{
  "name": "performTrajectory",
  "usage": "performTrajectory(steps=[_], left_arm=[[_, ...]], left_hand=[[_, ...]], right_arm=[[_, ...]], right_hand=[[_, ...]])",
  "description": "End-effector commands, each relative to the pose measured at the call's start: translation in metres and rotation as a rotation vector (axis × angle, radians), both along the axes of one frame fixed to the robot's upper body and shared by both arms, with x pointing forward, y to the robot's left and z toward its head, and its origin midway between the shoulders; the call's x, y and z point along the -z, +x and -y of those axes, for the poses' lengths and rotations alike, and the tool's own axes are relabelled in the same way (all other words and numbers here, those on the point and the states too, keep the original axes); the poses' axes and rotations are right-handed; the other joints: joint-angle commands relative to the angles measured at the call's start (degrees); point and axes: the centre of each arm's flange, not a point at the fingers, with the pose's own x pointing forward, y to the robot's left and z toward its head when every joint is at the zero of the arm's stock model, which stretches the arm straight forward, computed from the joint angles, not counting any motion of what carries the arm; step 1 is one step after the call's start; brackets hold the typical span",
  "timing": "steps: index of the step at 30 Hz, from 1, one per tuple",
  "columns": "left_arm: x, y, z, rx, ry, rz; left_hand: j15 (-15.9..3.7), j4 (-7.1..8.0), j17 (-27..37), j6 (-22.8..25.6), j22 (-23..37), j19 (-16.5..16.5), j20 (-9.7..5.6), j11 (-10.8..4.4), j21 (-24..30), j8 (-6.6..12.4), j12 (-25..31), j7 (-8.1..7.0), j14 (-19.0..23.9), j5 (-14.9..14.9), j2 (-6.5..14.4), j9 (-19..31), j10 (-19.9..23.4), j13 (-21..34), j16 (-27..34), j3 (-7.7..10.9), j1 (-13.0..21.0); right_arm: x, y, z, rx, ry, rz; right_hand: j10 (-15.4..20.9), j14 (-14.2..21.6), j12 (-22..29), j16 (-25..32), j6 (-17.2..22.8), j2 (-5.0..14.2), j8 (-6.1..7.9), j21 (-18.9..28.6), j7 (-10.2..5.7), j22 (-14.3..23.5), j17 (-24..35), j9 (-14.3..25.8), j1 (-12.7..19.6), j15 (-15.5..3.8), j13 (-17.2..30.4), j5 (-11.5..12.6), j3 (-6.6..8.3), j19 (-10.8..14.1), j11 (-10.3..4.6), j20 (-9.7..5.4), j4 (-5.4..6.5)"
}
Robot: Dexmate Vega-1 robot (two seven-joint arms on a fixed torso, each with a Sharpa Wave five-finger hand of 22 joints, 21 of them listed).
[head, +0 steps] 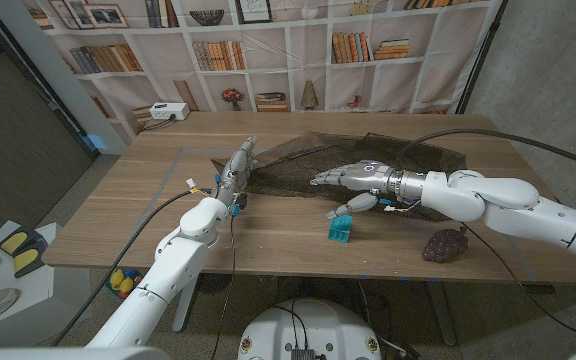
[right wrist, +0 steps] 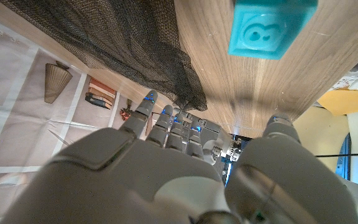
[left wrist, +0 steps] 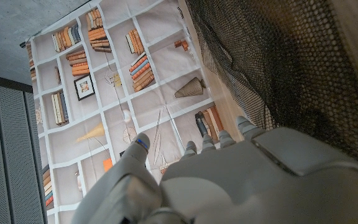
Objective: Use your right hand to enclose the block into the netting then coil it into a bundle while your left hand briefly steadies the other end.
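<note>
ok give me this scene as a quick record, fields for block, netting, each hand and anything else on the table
block: teal block on bare wood, near the table's front edge, outside the netting
netting: dark netting spread loose across the table's middle
right hand: right hand over the netting, fingers extended, holding nothing
left hand: left hand at the netting's left end, grasp unclear
other: dark purple lumpy object near the front right; white box at the back left
</note>
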Motion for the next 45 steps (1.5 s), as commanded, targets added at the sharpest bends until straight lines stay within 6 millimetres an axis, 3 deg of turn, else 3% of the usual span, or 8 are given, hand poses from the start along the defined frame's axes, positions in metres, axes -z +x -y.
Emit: performTrajectory(steps=[1,12,20,29,37,40,42,45], left_arm=[[0.002,0.003,0.0,0.009,0.004,-0.01],[0.001,0.007,0.005,0.027,0.016,-0.015],[-0.002,0.011,0.006,0.037,0.02,-0.017],[-0.004,0.014,0.008,0.045,0.025,-0.018],[-0.003,0.015,0.01,0.053,0.027,-0.018],[-0.003,0.015,0.011,0.053,0.026,-0.018],[-0.002,0.015,0.01,0.054,0.027,-0.018],[-0.002,0.015,0.01,0.051,0.025,-0.019]], left_hand=[[0.33,0.06,0.26,-3.25,0.27,-0.19,0.27,0.4,-0.14,-0.17,-0.04,-0.44,-4.04,0.41,-0.41,0.3,-4.79,0.28,0.17,-0.37,0.09],[0.3,0.08,0.27,-3.3,0.28,-0.26,0.24,0.33,-0.23,-0.18,-0.1,-0.45,-4.1,0.42,-0.42,0.3,-4.91,0.28,0.15,-0.43,0.08],[0.28,0.08,0.27,-3.31,0.29,-0.28,0.29,0.36,-0.26,-0.17,-0.12,-0.48,-4.15,0.43,-0.46,0.3,-4.97,0.29,0.13,-0.49,0.07],[0.26,0.12,0.28,-3.28,0.3,-0.3,0.38,0.39,-0.31,-0.16,-0.12,-0.51,-4.17,0.43,-0.55,0.31,-4.97,0.3,0.13,-0.6,0.0],[0.27,0.18,0.29,-3.29,0.31,-0.27,0.37,0.4,-0.33,-0.15,-0.12,-0.44,-4.18,0.44,-0.62,0.31,-4.98,0.3,0.14,-0.71,-0.09],[0.24,0.21,0.3,-3.31,0.31,-0.3,0.4,0.4,-0.36,-0.16,-0.13,-0.43,-4.19,0.45,-0.65,0.31,-5.0,0.3,0.14,-0.75,-0.13],[0.25,0.22,0.3,-3.28,0.31,-0.29,0.42,0.38,-0.36,-0.15,-0.11,-0.44,-4.18,0.45,-0.68,0.31,-4.96,0.3,0.15,-0.79,-0.15],[0.2,0.24,0.3,-3.31,0.32,-0.28,0.46,0.42,-0.37,-0.16,-0.1,-0.45,-4.17,0.45,-0.72,0.31,-4.92,0.3,0.16,-0.83,-0.19]], right_arm=[[0.019,0.0,0.001,0.047,-0.038,-0.05],[0.029,0.007,0.011,0.125,-0.029,-0.08],[0.04,0.012,0.021,0.163,-0.021,-0.102],[0.053,0.011,0.026,0.202,-0.046,-0.126],[0.062,0.01,0.024,0.221,-0.058,-0.083],[0.062,0.01,0.025,0.226,-0.055,-0.05],[0.062,0.011,0.026,0.229,-0.048,-0.043],[0.062,0.012,0.027,0.227,-0.041,-0.035]], right_hand=[[0.6,0.64,0.35,0.53,-0.21,0.08,0.38,0.41,-0.15,0.02,0.1,0.21,0.78,-0.06,0.1,0.43,0.09,0.71,-0.12,-0.08,-0.44],[1.54,1.3,0.75,0.83,1.18,-0.44,1.02,0.58,0.26,0.05,0.38,0.22,0.48,-0.14,0.17,0.82,-0.49,1.21,0.62,-0.16,-0.43],[3.42,2.47,1.42,1.26,3.51,-0.69,1.87,0.97,1.56,0.06,0.62,0.21,0.55,-0.37,0.22,1.39,-0.96,2.35,1.02,-0.27,-0.52],[3.27,2.6,1.3,1.25,3.49,-1.23,1.81,0.93,1.61,0.06,0.64,0.2,0.76,-0.43,0.23,1.57,-1.28,2.36,1.02,-0.32,-0.76],[2.5,2.29,0.92,0.98,1.92,-1.3,1.23,0.86,1.94,0.04,0.63,0.17,3.6,-0.7,0.25,2.42,-0.99,2.41,0.26,-0.34,-2.19],[2.56,4.58,0.85,1.73,3.76,0.92,2.09,1.46,1.64,0.01,0.73,0.16,9.68,-1.9,0.29,4.16,1.02,4.38,0.22,-0.72,-4.42],[6.63,6.81,2.43,2.64,4.81,1.32,2.37,2.09,1.68,0.03,1.1,0.13,10.48,-2.3,0.47,4.65,1.03,6.23,-0.36,-0.88,-4.39],[11.7,13.51,4.65,5.61,8.65,2.69,3.42,3.33,1.86,0.11,2.53,0.07,11.78,-4.01,0.76,5.32,1.17,9.66,0.2,-1.5,-4.17]])
